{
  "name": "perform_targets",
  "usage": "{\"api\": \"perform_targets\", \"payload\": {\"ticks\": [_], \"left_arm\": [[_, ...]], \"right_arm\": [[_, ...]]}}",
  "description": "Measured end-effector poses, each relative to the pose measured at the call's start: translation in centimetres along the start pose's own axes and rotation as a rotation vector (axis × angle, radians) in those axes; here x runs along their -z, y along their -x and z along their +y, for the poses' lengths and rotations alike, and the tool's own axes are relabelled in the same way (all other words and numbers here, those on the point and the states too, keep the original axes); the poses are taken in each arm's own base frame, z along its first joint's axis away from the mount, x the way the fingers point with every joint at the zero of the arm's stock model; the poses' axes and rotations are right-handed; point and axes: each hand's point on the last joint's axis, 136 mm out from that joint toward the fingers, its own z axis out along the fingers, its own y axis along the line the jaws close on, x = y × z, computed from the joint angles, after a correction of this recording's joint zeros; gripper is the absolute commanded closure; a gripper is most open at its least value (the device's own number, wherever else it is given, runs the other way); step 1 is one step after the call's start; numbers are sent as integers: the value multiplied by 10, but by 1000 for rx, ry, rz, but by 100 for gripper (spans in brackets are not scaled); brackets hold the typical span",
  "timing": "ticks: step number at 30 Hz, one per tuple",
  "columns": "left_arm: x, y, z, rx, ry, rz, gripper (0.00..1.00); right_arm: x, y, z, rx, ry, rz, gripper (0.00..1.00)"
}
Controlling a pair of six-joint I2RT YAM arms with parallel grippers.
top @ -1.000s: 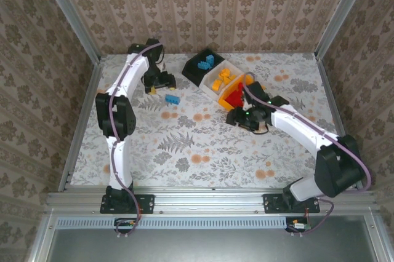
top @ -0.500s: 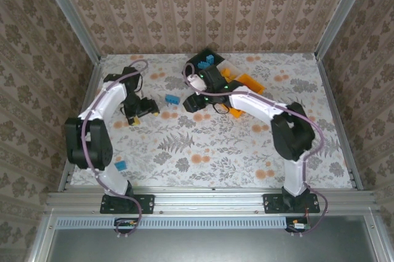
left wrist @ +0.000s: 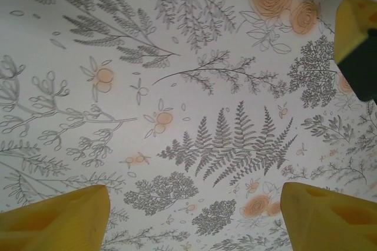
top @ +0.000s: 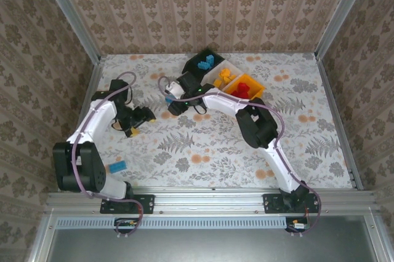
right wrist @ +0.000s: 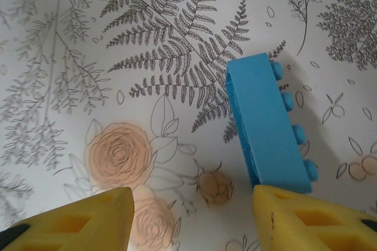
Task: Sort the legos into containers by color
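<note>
A blue lego [right wrist: 268,124] lies on its side on the floral table, just ahead of my right gripper's [right wrist: 191,221] right finger; the jaws are open and empty. In the top view this gripper [top: 172,102] hovers left of the bins. My left gripper [top: 143,119] is at the left of the table, open over bare cloth with nothing between its fingers [left wrist: 56,218]. Another blue lego [top: 117,166] lies near the left arm's base. The black bin [top: 192,64] holds blue legos, the white bin [top: 213,84] yellow ones, the orange-yellow bin [top: 256,86] red ones.
The three bins stand in a diagonal row at the back centre. Patterned walls with metal posts close in the table on three sides. A yellow-and-black part [left wrist: 359,45] juts in at the upper right edge of the left wrist view.
My right arm has swung left from the bins to over the blue lego. My left arm has drawn back toward the near left, uncovering a second blue lego.
</note>
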Motion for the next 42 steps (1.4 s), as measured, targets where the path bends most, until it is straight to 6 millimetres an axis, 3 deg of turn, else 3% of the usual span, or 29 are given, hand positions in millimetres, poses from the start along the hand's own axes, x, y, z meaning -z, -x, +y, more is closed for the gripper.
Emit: {"api": "perform_targets", "payload": {"ticks": [6, 12, 16, 22, 26, 28, 32, 42], "left_arm": [[8, -1, 6, 27, -17, -12, 23], [8, -4, 5, 27, -29, -3, 23], [6, -7, 5, 30, -34, 7, 23], [2, -10, 5, 34, -45, 24, 23], [2, -11, 5, 34, -48, 28, 23], [2, -11, 4, 34, -50, 28, 23], [2, -11, 4, 34, -51, 28, 23], [3, -10, 5, 22, -45, 21, 23]], "right_arm": [[-12, 14, -10, 34, -66, -2, 49], [-15, 26, -15, 43, -80, 3, 62], [-15, 15, -15, 59, -67, 49, 74], [-14, 1, -10, 93, -29, 102, 66], [-14, -6, -7, 112, -12, 127, 69], [-14, -8, -7, 115, -9, 134, 75], [-16, -8, -7, 113, -8, 140, 100], [-14, -9, 3, 41, 61, 95, 100]]}}
